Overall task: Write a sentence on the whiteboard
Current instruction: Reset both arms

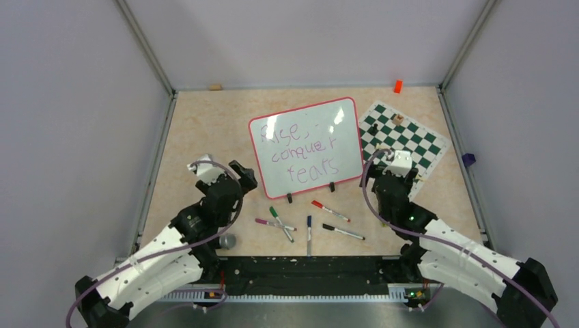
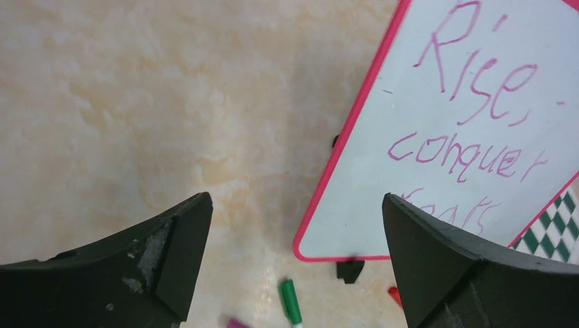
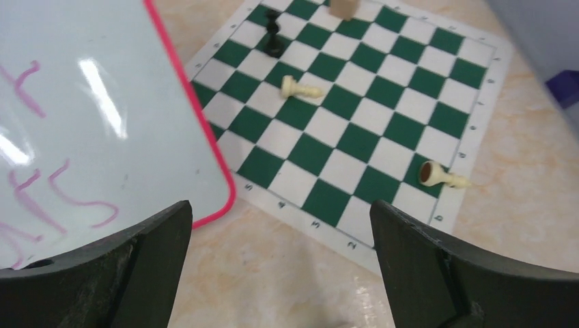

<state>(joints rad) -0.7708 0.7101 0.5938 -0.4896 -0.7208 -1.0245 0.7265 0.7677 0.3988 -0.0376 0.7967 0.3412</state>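
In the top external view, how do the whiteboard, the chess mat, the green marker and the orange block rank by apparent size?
Largest: the whiteboard.
Then the chess mat, clearly smaller.
Then the green marker.
Smallest: the orange block.

There's the whiteboard (image 1: 347,130), dead centre of the frame: glossy white, rounded corners, thin red-pink rim, two small black feet along its lower edge. It's skewed, right side higher in the picture. Across it runs the sentence (image 1: 302,152), thin purple handwriting in three lines: "Rise, conquer fears".
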